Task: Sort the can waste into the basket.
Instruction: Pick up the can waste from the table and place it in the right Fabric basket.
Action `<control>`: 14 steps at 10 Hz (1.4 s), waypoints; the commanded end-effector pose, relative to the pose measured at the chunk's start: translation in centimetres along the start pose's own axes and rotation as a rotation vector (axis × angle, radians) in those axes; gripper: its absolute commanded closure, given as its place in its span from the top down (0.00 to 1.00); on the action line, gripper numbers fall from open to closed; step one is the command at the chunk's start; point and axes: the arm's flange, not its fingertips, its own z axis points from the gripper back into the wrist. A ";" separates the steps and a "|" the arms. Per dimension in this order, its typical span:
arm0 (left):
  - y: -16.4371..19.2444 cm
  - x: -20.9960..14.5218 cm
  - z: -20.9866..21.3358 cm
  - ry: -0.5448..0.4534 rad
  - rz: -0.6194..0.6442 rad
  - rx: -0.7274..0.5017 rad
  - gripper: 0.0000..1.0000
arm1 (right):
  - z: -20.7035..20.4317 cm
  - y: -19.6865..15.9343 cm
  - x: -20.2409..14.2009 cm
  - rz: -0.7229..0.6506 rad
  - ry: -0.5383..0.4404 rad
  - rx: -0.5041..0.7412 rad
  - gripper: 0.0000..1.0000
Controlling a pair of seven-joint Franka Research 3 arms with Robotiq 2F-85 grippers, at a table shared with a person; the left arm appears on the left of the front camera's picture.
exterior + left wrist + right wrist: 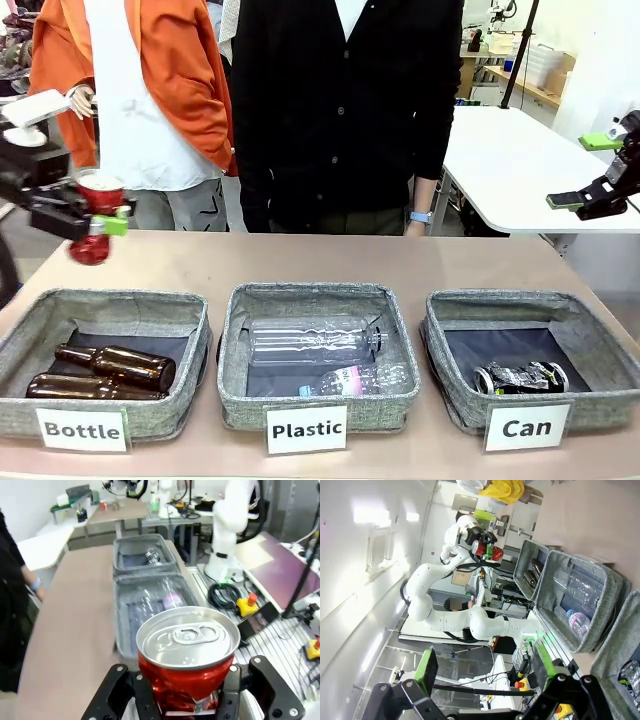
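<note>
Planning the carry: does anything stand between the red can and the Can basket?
The left claw holds the red can above the table's left end; the Bottle and Plastic baskets lie low between it and the Can basket.

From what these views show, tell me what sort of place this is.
Most likely a robotics lab set up for a waste-sorting demonstration. A shared table carries three fabric baskets with cards reading Bottle, Plastic and Can. Behind it stand workbenches crowded with equipment, and cables and emergency-stop buttons lie beside the arm's base.
</note>
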 end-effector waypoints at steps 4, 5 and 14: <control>6.4 13.7 -25.8 0.194 -0.198 -0.116 0.00 | 7.1 3.9 -8.6 -0.011 -0.075 -0.359 1.00; 7.7 15.5 -30.6 0.215 -0.232 -0.135 0.00 | 9.1 3.7 -10.9 -0.009 -0.073 -0.400 1.00; 11.8 15.7 -59.6 0.529 -0.271 -0.249 0.00 | 16.6 0.5 -19.2 -0.149 -0.262 -0.559 1.00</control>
